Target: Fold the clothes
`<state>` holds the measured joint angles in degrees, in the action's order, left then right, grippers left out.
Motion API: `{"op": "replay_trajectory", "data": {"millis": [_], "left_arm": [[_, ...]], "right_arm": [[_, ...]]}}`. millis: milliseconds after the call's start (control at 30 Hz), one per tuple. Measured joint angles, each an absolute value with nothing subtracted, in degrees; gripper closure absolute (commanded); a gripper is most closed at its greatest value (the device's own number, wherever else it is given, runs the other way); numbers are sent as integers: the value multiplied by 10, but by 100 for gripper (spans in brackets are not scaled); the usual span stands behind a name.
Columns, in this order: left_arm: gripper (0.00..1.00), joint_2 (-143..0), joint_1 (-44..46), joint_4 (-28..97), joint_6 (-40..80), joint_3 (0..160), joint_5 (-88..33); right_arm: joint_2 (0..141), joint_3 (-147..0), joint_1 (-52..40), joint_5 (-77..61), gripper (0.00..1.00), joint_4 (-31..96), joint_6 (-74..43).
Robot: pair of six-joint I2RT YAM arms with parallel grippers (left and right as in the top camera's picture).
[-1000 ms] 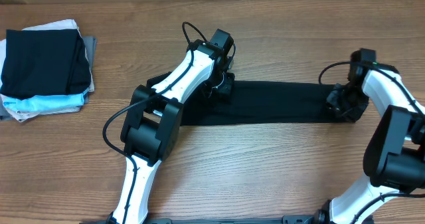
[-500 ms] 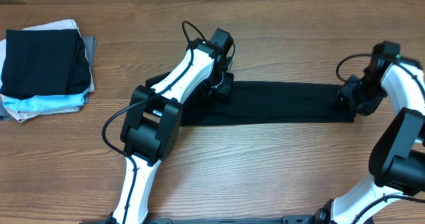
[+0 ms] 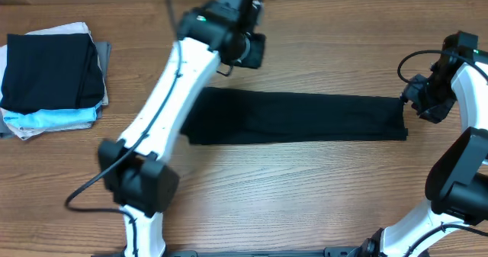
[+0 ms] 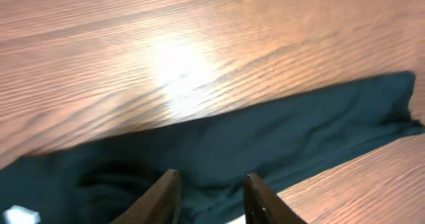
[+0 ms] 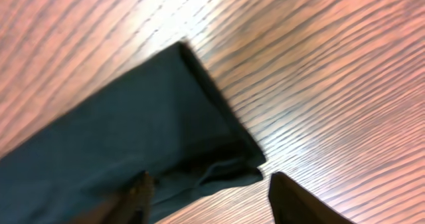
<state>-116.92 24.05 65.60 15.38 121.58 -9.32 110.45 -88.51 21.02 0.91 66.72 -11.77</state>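
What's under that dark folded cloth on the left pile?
A pale blue garment pokes out along its near edge, a white one at the far edge, a grey one on the right. The dark folded cloth hides the rest, so anything else between them cannot be seen.

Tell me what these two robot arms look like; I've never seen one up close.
Both the left arm and the right arm are smooth white tube-like shells linked by chunky black joints. A thin black cable loops loose beside each one. Each arm ends in two slim, dark, tapering fingers, best seen in the wrist views. I can't make out any lettering on them.
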Motion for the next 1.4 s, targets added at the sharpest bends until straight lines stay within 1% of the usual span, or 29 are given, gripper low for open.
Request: {"op": "replay_trajectory", "data": {"millis": [133, 167, 233, 267, 333, 500, 600, 700, 867, 933, 1067, 1167, 1200, 1267, 1333, 1367, 1400], "left_arm": [[52, -1160, 186, 691, 162, 1216, -91], [49, -1162, 172, 698, 162, 1215, -91], [38, -1164, 139, 712, 164, 1215, -90], [32, -1164, 126, 716, 164, 1215, -89], [26, -1164, 99, 725, 166, 1215, -87], [22, -1164, 53, 748, 168, 1215, -85], [18, -1164, 35, 753, 168, 1215, -85], [13, -1164, 24, 756, 168, 1215, -85], [10, -1164, 22, 759, 168, 1215, -72], [7, -1164, 22, 761, 168, 1215, -65], [0, -1164, 22, 761, 168, 1215, -53], [0, -1164, 22, 762, 168, 1215, -50], [0, -1164, 22, 762, 168, 1215, -49], [0, -1164, 22, 762, 168, 1215, -48], [0, -1164, 22, 762, 168, 1215, -46], [0, -1164, 22, 763, 168, 1215, -46], [0, -1164, 22, 763, 168, 1215, -46]], "right_arm": [[1105, -861, 213, 10, 45, 654, -119], [1106, -852, 213, 8, 45, 647, -118], [1107, -833, 213, -1, 45, 629, -116], [1108, -824, 213, -6, 41, 619, -113], [1109, -804, 213, -16, 34, 596, -112], [1113, -767, 214, -28, 32, 573, -105], [1113, -763, 217, -31, 32, 571, -107], [1113, -761, 218, -33, 33, 557, -111], [1113, -730, 218, -37, 34, 511, -122], [1112, -714, 218, -35, 38, 495, -124], [1108, -707, 221, -29, 53, 486, -127], [1108, -705, 224, -24, 67, 486, -128], [1108, -705, 225, -24, 69, 486, -129], [1108, -704, 225, -25, 66, 484, -133], [1108, -703, 225, -27, 48, 480, -136], [1108, -703, 225, -30, 43, 475, -133], [1108, -703, 224, -32, 41, 473, -135]]}}
